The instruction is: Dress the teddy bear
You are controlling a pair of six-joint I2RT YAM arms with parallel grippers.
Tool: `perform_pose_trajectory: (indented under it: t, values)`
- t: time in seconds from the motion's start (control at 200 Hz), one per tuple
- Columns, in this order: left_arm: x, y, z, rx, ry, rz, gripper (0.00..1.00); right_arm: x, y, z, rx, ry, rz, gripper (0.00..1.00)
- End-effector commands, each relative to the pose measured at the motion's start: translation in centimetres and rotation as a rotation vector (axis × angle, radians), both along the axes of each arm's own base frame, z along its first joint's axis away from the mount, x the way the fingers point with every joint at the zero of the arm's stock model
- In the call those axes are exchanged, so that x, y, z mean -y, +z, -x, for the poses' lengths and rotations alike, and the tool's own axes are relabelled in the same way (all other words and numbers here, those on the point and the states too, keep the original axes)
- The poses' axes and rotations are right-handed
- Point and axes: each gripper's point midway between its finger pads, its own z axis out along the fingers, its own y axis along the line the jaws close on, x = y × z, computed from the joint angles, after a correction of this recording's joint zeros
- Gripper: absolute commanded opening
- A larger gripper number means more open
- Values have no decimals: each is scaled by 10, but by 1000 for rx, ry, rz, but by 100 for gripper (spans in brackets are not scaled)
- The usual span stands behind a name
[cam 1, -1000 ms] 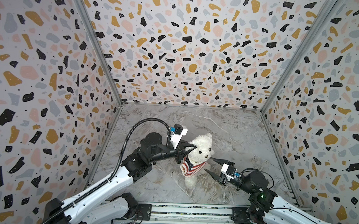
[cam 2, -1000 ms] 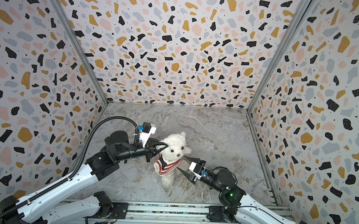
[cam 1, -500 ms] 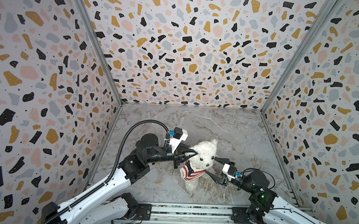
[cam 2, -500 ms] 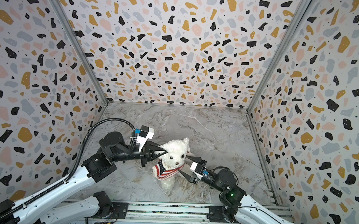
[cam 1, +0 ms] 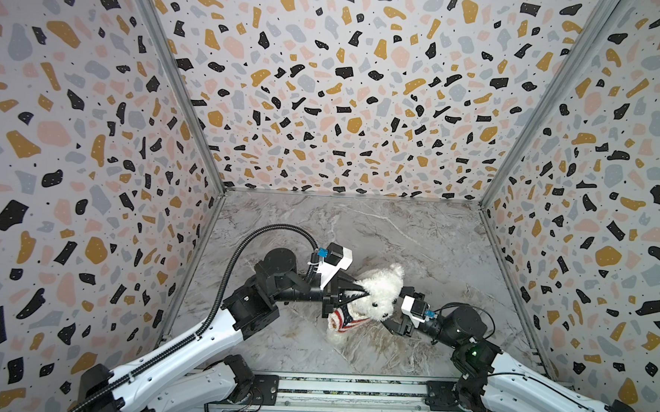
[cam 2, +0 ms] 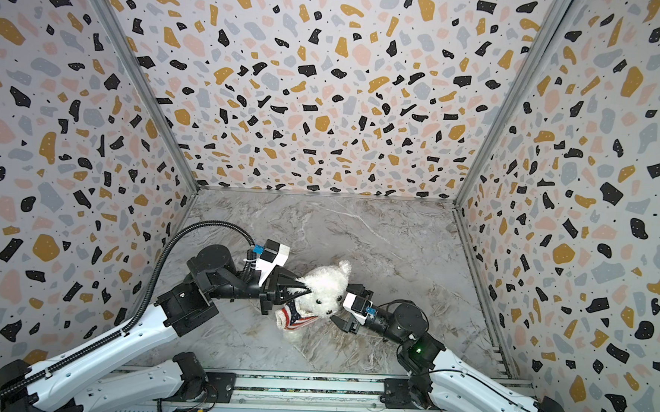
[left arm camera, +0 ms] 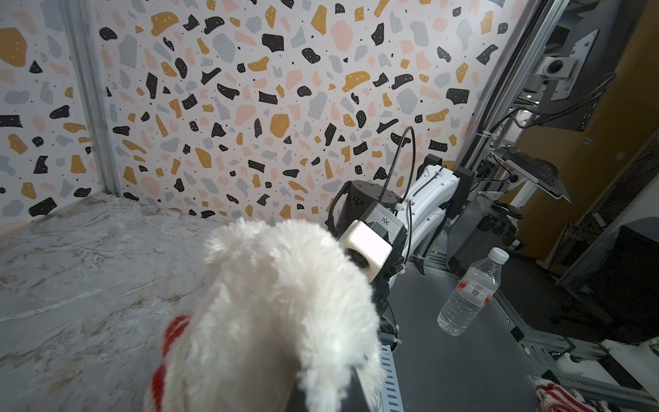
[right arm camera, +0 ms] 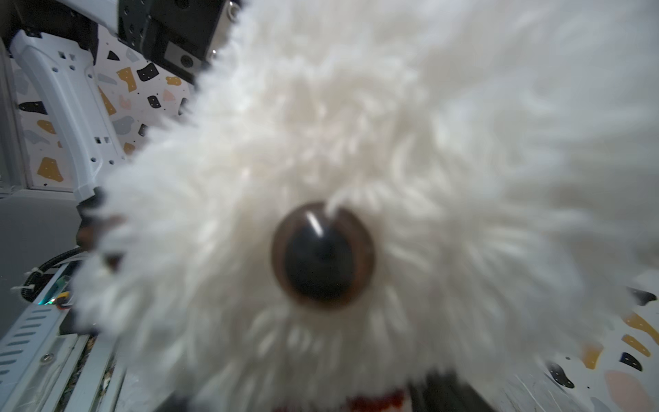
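While left hand [cam 1: 362, 294] pinches it, teddy bear [cam 1: 382, 291] faces right hand [cam 1: 397, 310].

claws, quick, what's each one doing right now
Left claw: closed, pinching the teddy bear by its head fur.
Right claw: open, jaws spread at the bear's face.

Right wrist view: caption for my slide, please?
Fluffy white plush teddy bear fills the frame, dark bead eye centred.
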Motion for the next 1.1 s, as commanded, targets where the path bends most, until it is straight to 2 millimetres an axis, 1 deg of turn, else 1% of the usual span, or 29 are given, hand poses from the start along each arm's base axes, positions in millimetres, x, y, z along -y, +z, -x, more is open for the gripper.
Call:
perform_pose_trajectory:
  t: [0.0, 0.05, 0.095, 0.13, 0.135, 0.145, 0.17, 0.235, 0.31, 0.446, 0.501, 0.516, 0.536, 0.611, 0.631, 0.661, 0.686, 0.701, 0.741, 0.786, 0.821, 0.916, 0.966, 1.021, 1.096]
  values:
    - [2, 13, 13, 72, -60, 53, 0, -4, 40, 18, 107, 105, -77, 67]
    - [3, 12, 12, 72, -55, 49, 0, -4, 42, 21, 119, 118, -80, 62]
    - [3, 12, 11, 77, -50, 49, 0, -4, 43, 23, 133, 126, -82, 55]
    - [3, 12, 9, 80, -43, 48, 0, -3, 43, 24, 141, 125, -85, 48]
    - [4, 9, 9, 71, -42, 38, 0, -2, 44, 24, 146, 124, -88, 45]
    - [4, 6, 8, 64, -39, 28, 0, -2, 44, 24, 147, 125, -87, 44]
    - [4, 4, 6, 61, -26, 19, 0, -1, 44, 26, 152, 126, -88, 36]
    - [4, 0, 0, 64, 6, 0, 0, 1, 45, 28, 162, 126, -93, 25]
    - [6, -6, -6, 58, 28, -23, 0, 3, 44, 28, 165, 118, -90, 17]
    - [9, -15, -16, 53, 68, -60, 0, 3, 37, 22, 159, 84, -69, 3]
    - [9, -19, -22, 52, 98, -79, 0, 4, 35, 19, 157, 66, -65, 0]
    - [9, -20, -24, 49, 108, -85, 3, 4, 34, 17, 157, 56, -63, 0]
    - [9, -21, -26, 50, 121, -91, 10, 5, 33, 15, 155, 46, -62, 0]
    - [8, -27, -31, 45, 150, -120, 46, 7, 27, 1, 138, -34, -45, 0]
    - [7, -28, -32, 48, 156, -128, 58, 7, 23, -5, 136, -62, -26, 0]
    - [6, -29, -34, 49, 168, -145, 70, 8, 20, -10, 141, -89, -1, 0]
    - [5, -31, -36, 53, 182, -162, 77, 8, 17, -16, 136, -122, 21, 0]
    - [4, -32, -38, 53, 194, -172, 79, 10, 13, -24, 128, -159, 41, 0]
    - [1, -33, -43, 57, 231, -193, 86, 13, 10, -35, 122, -223, 70, 0]
    - [-3, -35, -50, 60, 277, -221, 91, 17, 4, -47, 123, -292, 111, 0]
    - [-6, -37, -55, 57, 312, -238, 94, 21, 1, -56, 128, -351, 139, 0]
    - [-11, -35, -67, 39, 381, -251, 95, 36, -2, -80, 151, -515, 174, 0]
    - [-12, -30, -70, 29, 403, -241, 95, 41, -1, -88, 184, -581, 190, 0]
    - [-12, -26, -73, 21, 419, -235, 95, 41, -1, -93, 226, -620, 213, 0]
    - [-13, -22, -76, 29, 430, -262, 95, 34, -6, -98, 289, -645, 290, 0]
